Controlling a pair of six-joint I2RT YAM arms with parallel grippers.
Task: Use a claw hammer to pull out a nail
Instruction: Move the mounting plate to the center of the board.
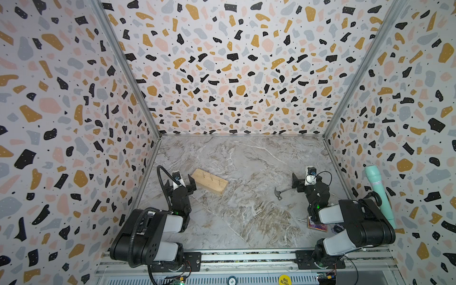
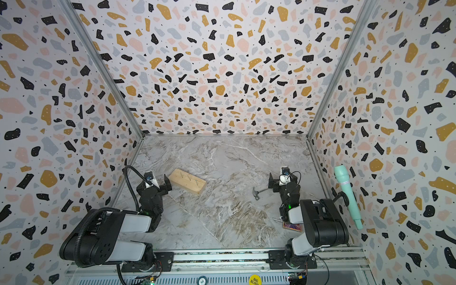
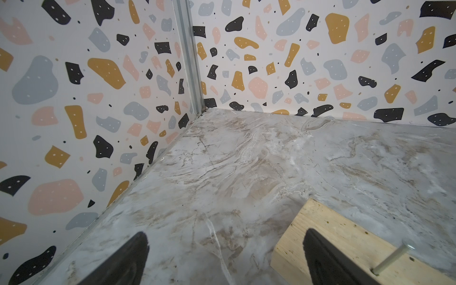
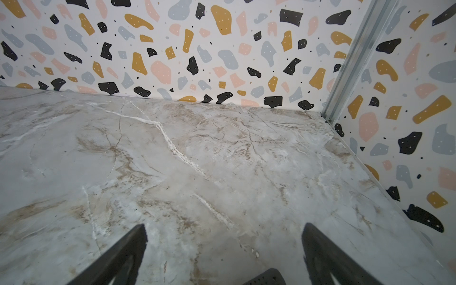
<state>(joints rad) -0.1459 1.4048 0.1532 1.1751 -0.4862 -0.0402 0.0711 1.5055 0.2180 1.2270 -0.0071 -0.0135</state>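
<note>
Near the left edge of the bench (image 1: 246, 217) the left gripper (image 1: 181, 182) is held low, its jaws spread fully and nothing between them. One of its fingers (image 3: 328, 259) is seen against the near end of the wooden block (image 1: 209, 185); whether they touch cannot be told. This placing is probably meant for bracing the block. The block lies slantwise, left of the bench's middle. Three nails (image 1: 211, 179) stand in a row out of its top face, with their heads clear of the wood, so a claw could likely be slipped under.

Toward the right edge the claw hammer (image 1: 281, 193) lies flat. Its silvery head and curved claw are turned toward the middle, and its thin shaft runs under the right gripper (image 1: 299, 183), so the handle is hidden in both top views. That gripper is likewise spread wide and empty, apparently poised over the handle for a pickup. A mint-green cylinder (image 1: 378, 195) is seen against the right wall.
</note>
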